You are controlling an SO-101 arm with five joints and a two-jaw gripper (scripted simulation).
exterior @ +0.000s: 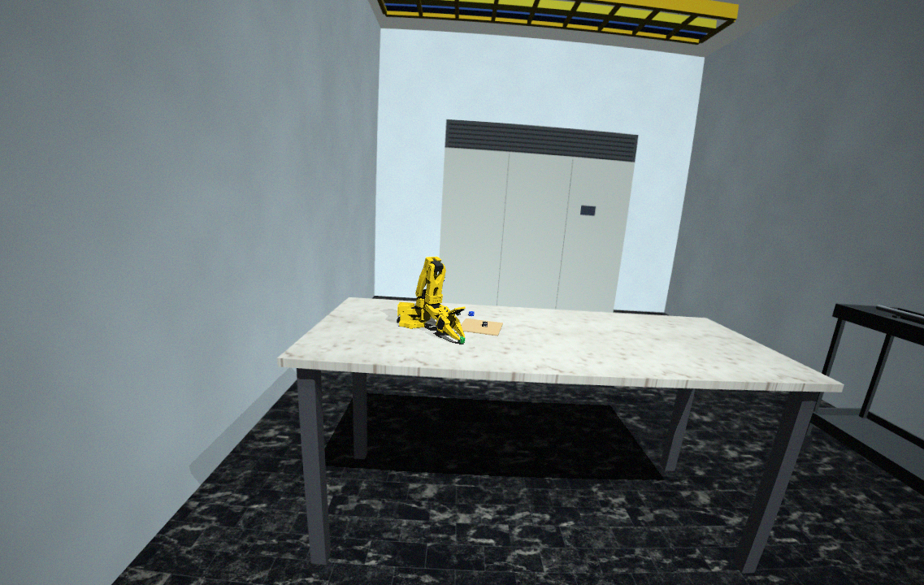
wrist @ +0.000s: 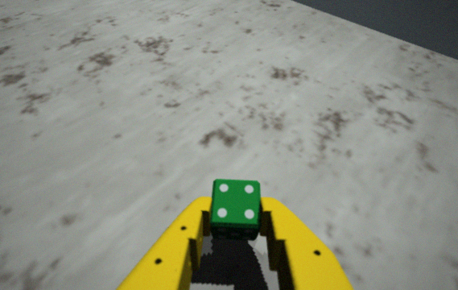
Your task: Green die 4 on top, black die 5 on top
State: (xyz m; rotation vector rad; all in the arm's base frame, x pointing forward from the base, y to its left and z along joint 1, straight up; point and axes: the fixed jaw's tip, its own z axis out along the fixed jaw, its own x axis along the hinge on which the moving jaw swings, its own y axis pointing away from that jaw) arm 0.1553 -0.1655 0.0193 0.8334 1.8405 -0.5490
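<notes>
In the wrist view my gripper [wrist: 234, 219] is shut on the green die [wrist: 236, 206], whose face with 4 pips is turned toward the camera. The die hangs just above the bare marble table top. In the exterior view the yellow arm reaches low toward the table's front, with the green die [exterior: 462, 340] at its tip, off the mat. The tan mat [exterior: 483, 327] lies just right of the gripper, with the black die [exterior: 484, 321] on it. The blue die [exterior: 470, 313] sits behind the mat's far left corner. Their top faces are too small to read.
The arm's base [exterior: 410, 316] stands at the table's far left. A black side cart [exterior: 908, 392] stands at the right of the room. The table's edge shows at the top right of the wrist view.
</notes>
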